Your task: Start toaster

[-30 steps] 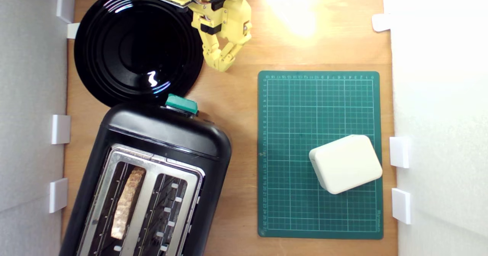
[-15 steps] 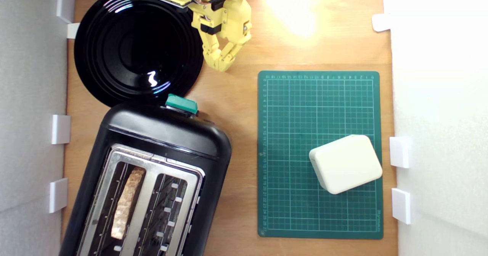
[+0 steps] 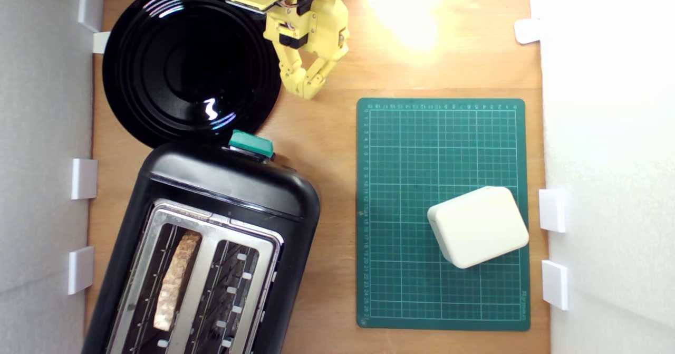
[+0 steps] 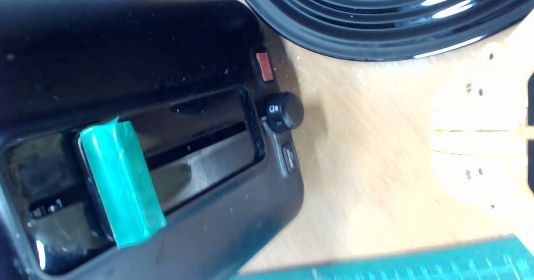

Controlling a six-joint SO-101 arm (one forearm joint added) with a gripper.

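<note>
The glossy black toaster (image 3: 221, 185) fills the exterior view's lower left, silver top plate up. A slice of toast (image 3: 176, 280) stands in one slot. Its teal-green lever knob (image 3: 251, 144) sticks out of the end facing my arm. In the wrist view the toaster's (image 4: 125, 42) end face shows the lever knob (image 4: 121, 184) in its track, with a round dial (image 4: 285, 111) and a red button (image 4: 264, 66) beside it. My yellow gripper (image 3: 307, 88) hangs shut above bare wood beside the plate, well apart from the knob. In the wrist view the gripper (image 4: 475, 136) is blurred, its fingers together.
A round black plate (image 3: 132, 64) lies at the back left, touching the toaster's end. A green cutting mat (image 3: 401, 159) at the right carries a cream rounded box (image 3: 478, 226). White brackets (image 3: 84, 178) line both side walls.
The arm's upper body shifted slightly to the exterior view's right; the fingertips stay almost where they were. Toaster and lever knob have not moved.
</note>
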